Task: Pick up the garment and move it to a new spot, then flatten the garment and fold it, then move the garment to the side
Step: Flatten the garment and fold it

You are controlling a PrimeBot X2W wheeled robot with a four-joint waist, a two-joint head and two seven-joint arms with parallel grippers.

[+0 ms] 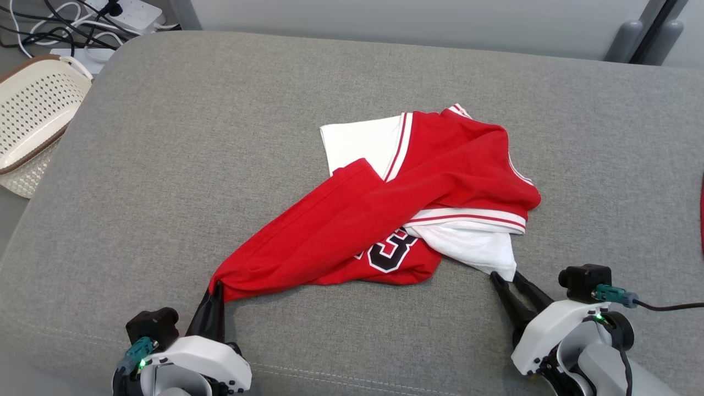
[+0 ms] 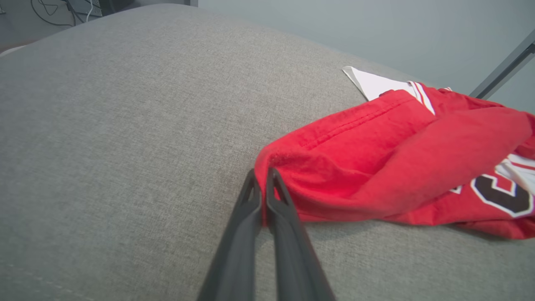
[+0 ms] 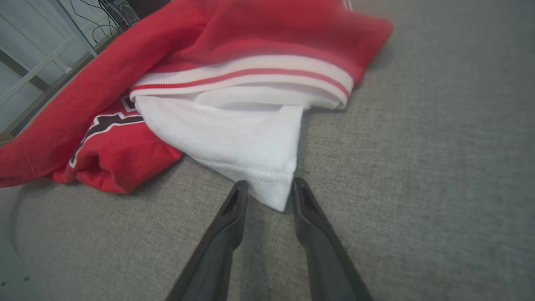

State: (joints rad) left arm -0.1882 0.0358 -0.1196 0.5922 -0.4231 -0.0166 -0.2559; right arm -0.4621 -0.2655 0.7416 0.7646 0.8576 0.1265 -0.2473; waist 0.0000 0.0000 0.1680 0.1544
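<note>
**A:** How does the garment (image 1: 440, 165) look?

**B:** It's a red jersey with white sleeves and ribbed trim striped red and white. It lies crumpled and twisted near the middle of the grey cushion (image 1: 165, 165). One long red fold stretches toward the near left (it narrows to a point there).

**A:** Any writing?

**B:** There's a black figure edged in white on the red front. It looks like a 3, but folds cover a bit of it.

**A:** And the fingers?

**B:** The left gripper (image 1: 215, 287) has its fingers pressed almost together, with the red tip pinched between them. The right gripper (image 1: 505, 276) stands parted, one fingertip on either side of the white hem corner. I can't tell whether they touch the cloth.

**A:** What's unclear?

**B:** The jersey's lower layers are buried under the top folds. Its far red part is blurred in the right wrist view. A perforated cream basket (image 1: 33, 110) beside the cushion's left edge is cut off by the frame.
</note>
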